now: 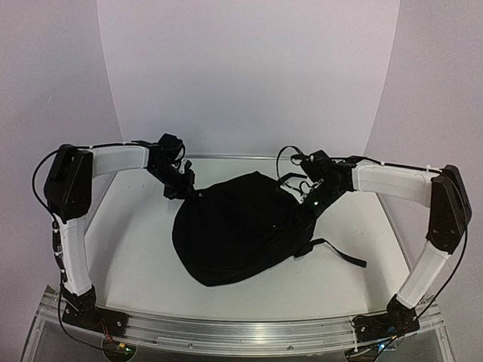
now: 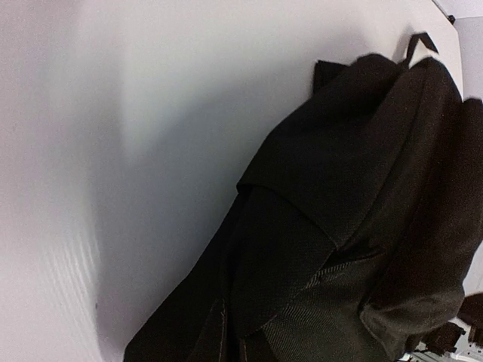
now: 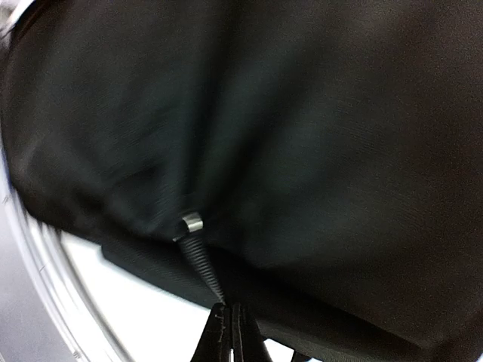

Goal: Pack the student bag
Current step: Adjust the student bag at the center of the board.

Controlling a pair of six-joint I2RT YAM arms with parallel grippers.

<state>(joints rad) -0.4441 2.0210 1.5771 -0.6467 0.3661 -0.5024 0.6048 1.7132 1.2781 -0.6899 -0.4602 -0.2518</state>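
Black soft fabric student bag (image 1: 234,234), rounded, lies mid-way on the white table (image 1: 136,249); its interior is not visible, so contents are undetermined. Right gripper (image 3: 229,315) is pressed together on the ribbed black zip-pull cord (image 3: 201,258). Left gripper (image 1: 179,185), closed, sits at the bag's far-left edge; any hold is unconfirmed. Risk: the cord slips from the thin pinch, or the limp bag drags.

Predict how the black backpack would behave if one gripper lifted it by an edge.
Probably floppy: the student bag lies slumped, its fabric folded and creased. It likely would sag rather than hold shape. Its loose strap would probably trail.
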